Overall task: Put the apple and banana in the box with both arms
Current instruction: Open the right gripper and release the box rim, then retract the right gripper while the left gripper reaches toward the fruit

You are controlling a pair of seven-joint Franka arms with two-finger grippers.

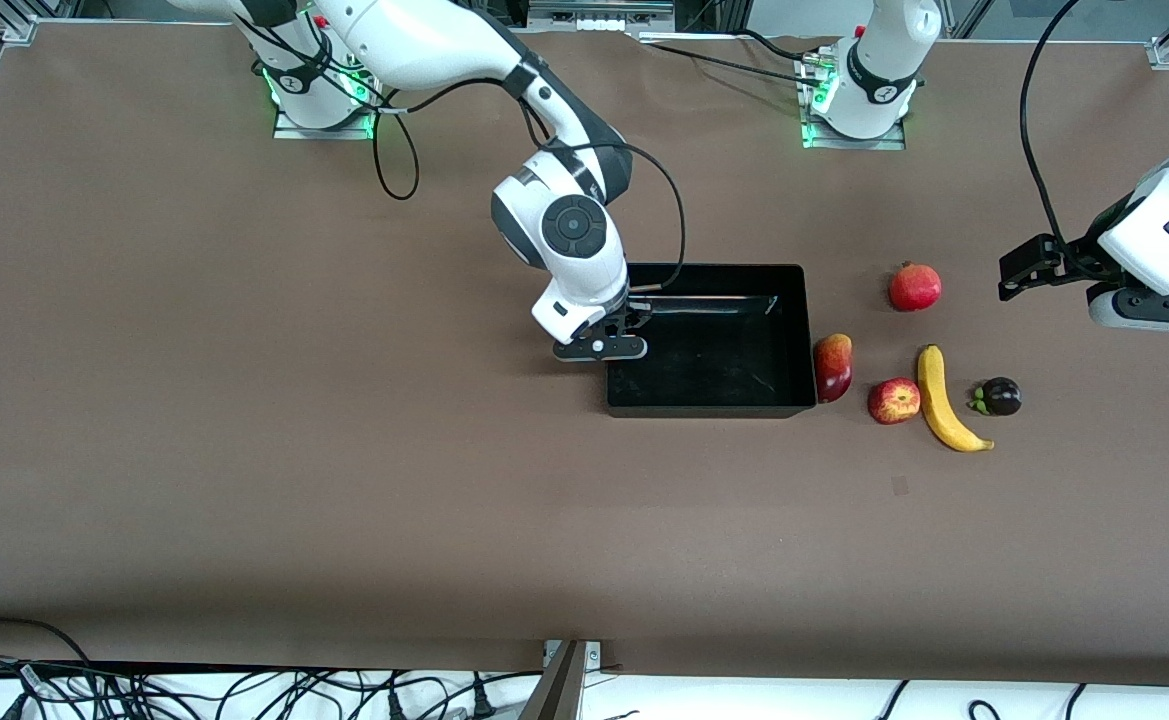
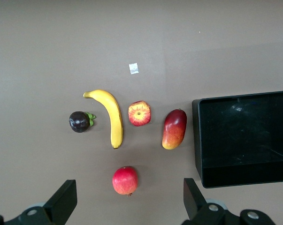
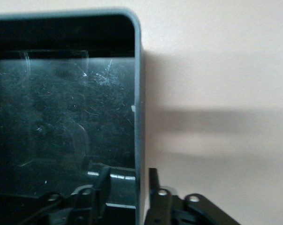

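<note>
Banana (image 1: 947, 402) nearest camera, on desk (image 1: 344, 480), well off right pincer (image 1: 612, 335), toward left arm's end. Apple (image 1: 893, 400) just beside banana, also on desk. Box (image 1: 794, 340) has no fruit inside. Nothing done yet; both fruits left to place.

Right pincer straddles box wall at right arm's end, one finger each side, contact unclear. Left pincer (image 2: 127, 206) released, grasping nothing, hangs over desk near pomegranate (image 2: 125, 180). Mango-like fruit (image 1: 833, 366) beside box, mangosteen (image 1: 999, 396) beside banana.
</note>
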